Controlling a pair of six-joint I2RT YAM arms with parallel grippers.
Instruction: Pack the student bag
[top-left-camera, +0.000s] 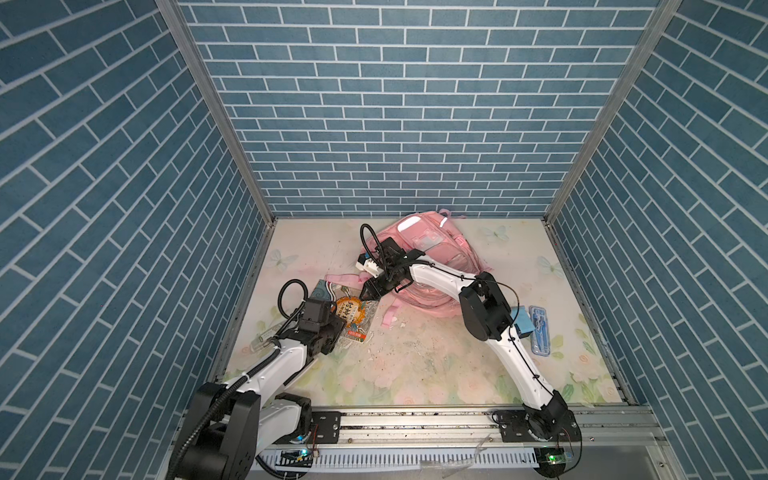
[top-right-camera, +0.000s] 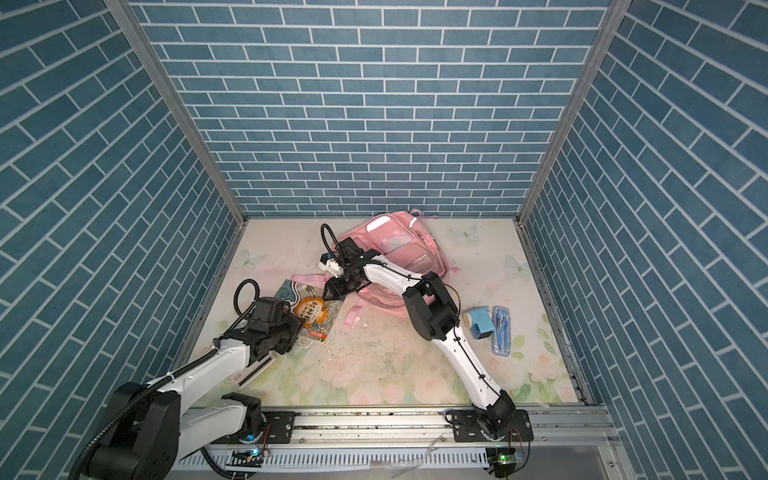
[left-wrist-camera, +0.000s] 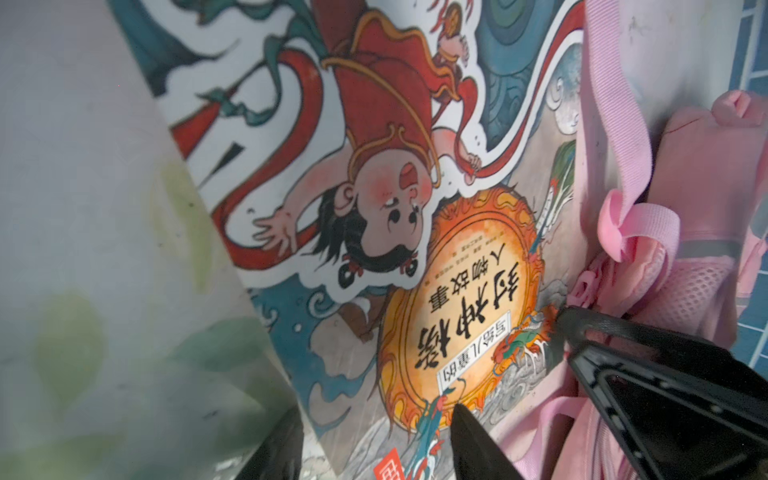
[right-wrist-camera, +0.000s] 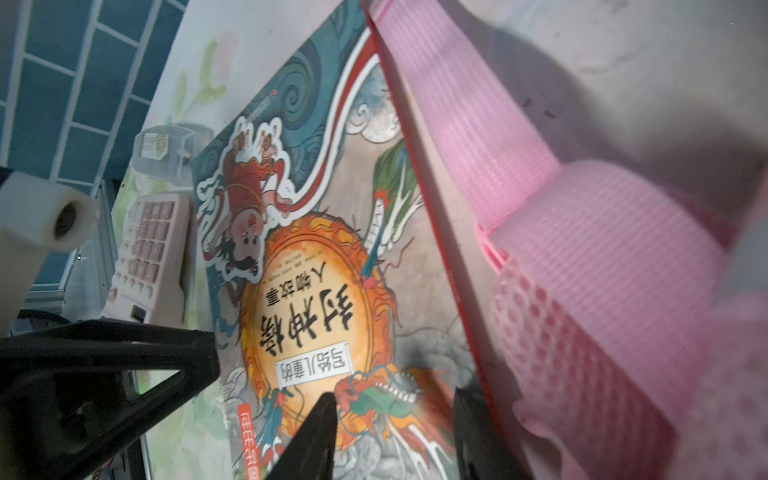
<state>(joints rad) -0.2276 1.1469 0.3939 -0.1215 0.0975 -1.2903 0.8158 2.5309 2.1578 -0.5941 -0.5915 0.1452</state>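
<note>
The student bag (top-left-camera: 442, 251) (top-right-camera: 401, 249) is a pink backpack lying at the back of the table, with its straps spilling forward. An illustrated book (top-left-camera: 351, 318) (top-right-camera: 316, 316) (left-wrist-camera: 374, 208) (right-wrist-camera: 316, 291) lies flat in front of it, its far edge against a pink strap (right-wrist-camera: 478, 124). My left gripper (left-wrist-camera: 374, 444) (top-left-camera: 340, 332) is open, with the book's near corner between its fingers. My right gripper (right-wrist-camera: 395, 432) (top-left-camera: 366, 296) reaches across from the right. It stands open over the cover by the red spine edge and holds nothing.
A blue box (top-left-camera: 524, 326) and a clear blue pencil case (top-left-camera: 540, 330) lie at the right. A pale calculator (right-wrist-camera: 145, 257) and a clear plastic box (right-wrist-camera: 166, 153) sit left of the book, near the left arm. Loose strap ends (top-left-camera: 384, 322) trail onto the flowered tabletop.
</note>
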